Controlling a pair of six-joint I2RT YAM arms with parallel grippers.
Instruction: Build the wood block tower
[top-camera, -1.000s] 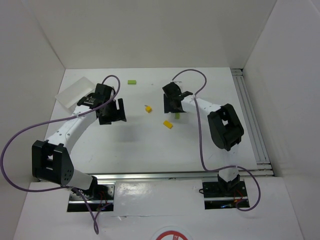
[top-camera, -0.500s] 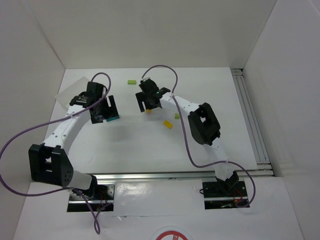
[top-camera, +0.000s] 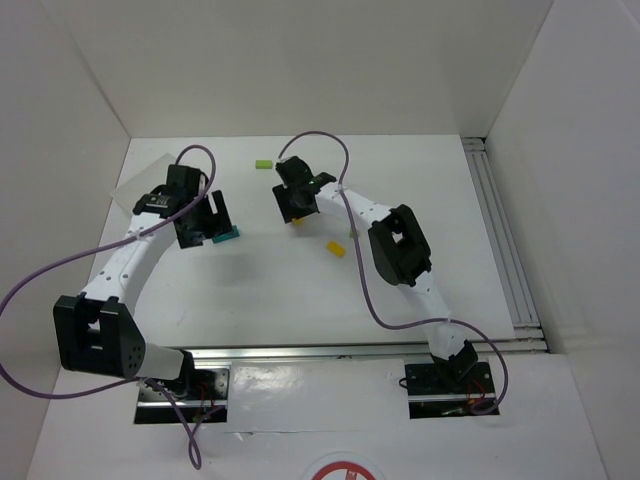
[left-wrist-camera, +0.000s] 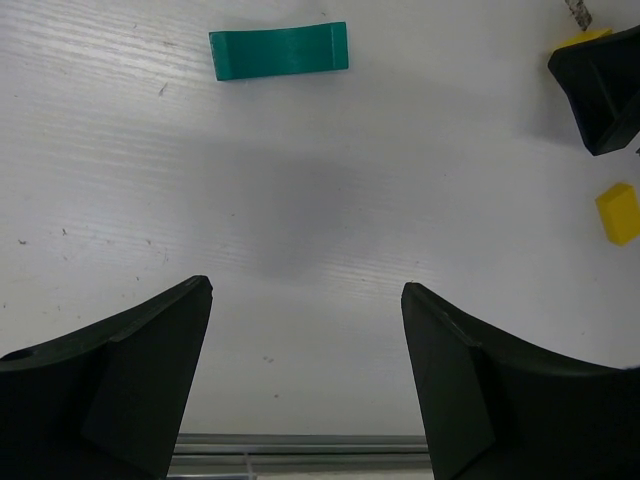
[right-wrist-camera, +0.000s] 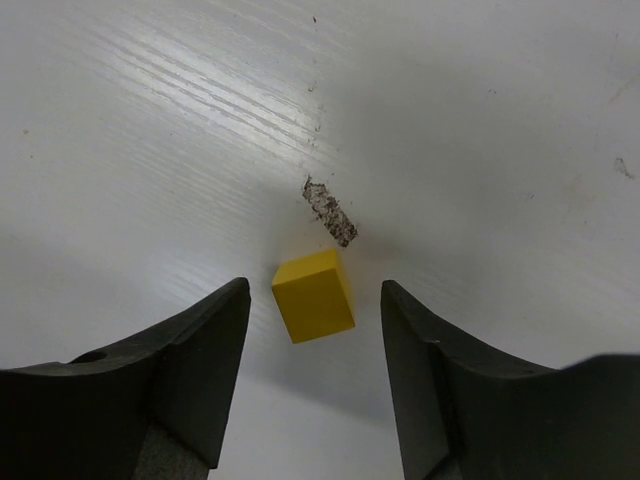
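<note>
A teal arch-shaped block (top-camera: 228, 237) lies flat on the table, and it also shows at the top of the left wrist view as the teal block (left-wrist-camera: 279, 51). My left gripper (top-camera: 203, 222) hovers just left of it, open and empty (left-wrist-camera: 305, 290). My right gripper (top-camera: 295, 200) is lowered over a small yellow cube (right-wrist-camera: 314, 295). Its jaws stand open (right-wrist-camera: 314, 288) on either side of the cube, with a gap on each side. A longer yellow block (top-camera: 336, 248) and a small light green block (top-camera: 353, 232) lie to the right. Another light green block (top-camera: 263, 163) lies near the back.
A white tray (top-camera: 145, 180) sits at the back left beside the left arm. Purple cables loop over both arms. A metal rail (top-camera: 505, 250) runs along the right edge, and white walls close in the table. A dark scuff (right-wrist-camera: 330, 212) marks the table beyond the cube.
My right gripper has swung left to the small yellow cube and narrowed its jaws around it. My left gripper has drifted left, uncovering the teal block.
</note>
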